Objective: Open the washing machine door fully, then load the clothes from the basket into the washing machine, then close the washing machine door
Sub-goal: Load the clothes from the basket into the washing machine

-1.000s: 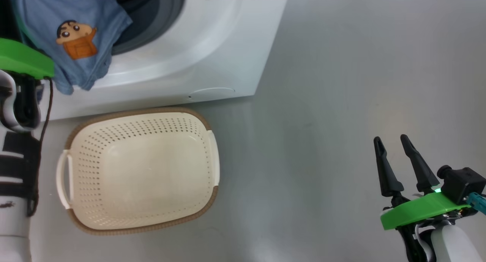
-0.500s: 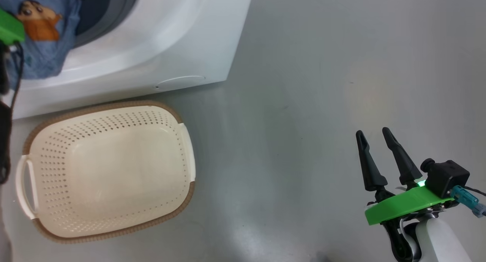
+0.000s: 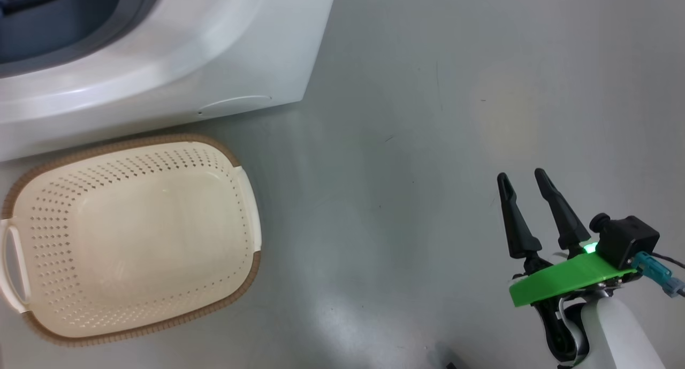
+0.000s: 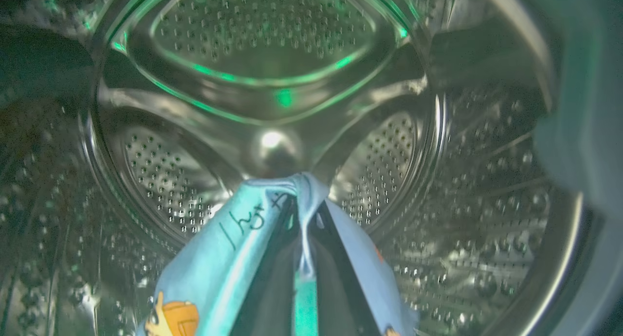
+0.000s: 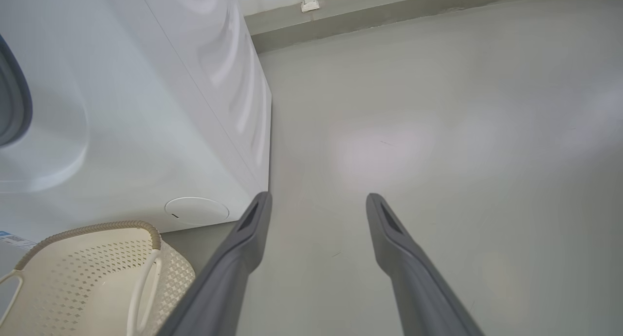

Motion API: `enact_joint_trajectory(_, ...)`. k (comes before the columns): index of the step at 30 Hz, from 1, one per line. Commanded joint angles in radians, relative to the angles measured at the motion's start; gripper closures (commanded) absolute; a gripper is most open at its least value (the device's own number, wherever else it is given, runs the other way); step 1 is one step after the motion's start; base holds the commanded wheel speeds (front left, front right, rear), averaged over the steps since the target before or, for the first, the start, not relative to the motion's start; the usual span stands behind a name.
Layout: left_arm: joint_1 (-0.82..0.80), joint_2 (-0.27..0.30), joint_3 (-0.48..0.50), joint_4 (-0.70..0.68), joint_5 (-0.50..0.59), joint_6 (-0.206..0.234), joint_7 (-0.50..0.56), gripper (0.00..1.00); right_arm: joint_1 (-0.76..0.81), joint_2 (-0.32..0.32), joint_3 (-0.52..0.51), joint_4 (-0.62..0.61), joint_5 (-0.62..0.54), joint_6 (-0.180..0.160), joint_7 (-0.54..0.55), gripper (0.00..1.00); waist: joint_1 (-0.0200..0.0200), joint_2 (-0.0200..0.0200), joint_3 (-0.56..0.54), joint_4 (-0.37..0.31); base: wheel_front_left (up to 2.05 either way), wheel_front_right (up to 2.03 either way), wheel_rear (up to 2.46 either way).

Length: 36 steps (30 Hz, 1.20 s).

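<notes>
In the left wrist view my left gripper (image 4: 304,195) is deep inside the steel drum (image 4: 272,83) of the washing machine (image 3: 187,64). It is shut on the clothes (image 4: 229,258), a light blue piece with orange cartoon prints that drapes over both fingers. The cream basket (image 3: 134,235) stands on the floor just in front of the machine with nothing in it. My right gripper (image 3: 519,175) hovers open over bare floor to the right, holding nothing; its view shows its fingers (image 5: 317,197) beside the machine's corner. The washing machine door is out of view.
A round white flap (image 3: 235,102) sits low on the machine's front, just behind the basket's far rim. Grey floor (image 3: 428,144) stretches to the right of the machine and basket. A wall base (image 5: 389,9) runs behind the machine.
The head camera has swung, shifting machine and basket left. The blue cloth and the left arm, seen at the drum opening before, have left the head view. The right gripper stays open.
</notes>
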Motion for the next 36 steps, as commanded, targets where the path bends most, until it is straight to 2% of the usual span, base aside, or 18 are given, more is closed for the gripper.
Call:
enact_joint_trajectory(1,0.022,0.04,0.008,-0.008,0.016,-0.002,-0.005,0.0,-0.002,-0.002,0.021,-0.022,0.0,0.003,-0.012,0.0,0.0,0.0,0.001,0.0,0.0,0.0,0.0)
enact_joint_trajectory(10,0.026,0.03,-0.018,0.067,0.012,-0.002,-0.005,0.0,-0.005,-0.002,0.019,-0.024,-0.001,0.003,-0.012,0.0,0.0,0.0,0.006,0.009,0.0,0.0,0.0)
enact_joint_trajectory(18,0.055,0.027,-0.021,0.066,-0.008,-0.002,-0.005,0.0,-0.008,0.0,0.016,-0.023,-0.001,0.003,-0.012,0.0,0.0,0.0,0.005,0.018,0.0,0.0,0.0)
enact_joint_trajectory(24,0.098,0.018,0.016,0.038,-0.017,-0.002,-0.005,0.0,-0.008,0.001,0.014,-0.025,-0.002,0.003,-0.012,0.0,0.0,0.0,0.005,0.026,0.0,0.0,0.0)
enact_joint_trajectory(36,0.179,-0.006,-0.014,0.034,-0.009,-0.002,-0.005,0.0,-0.006,0.0,0.002,-0.026,-0.005,0.003,-0.012,0.0,0.0,0.0,-0.002,0.051,0.0,0.0,0.0)
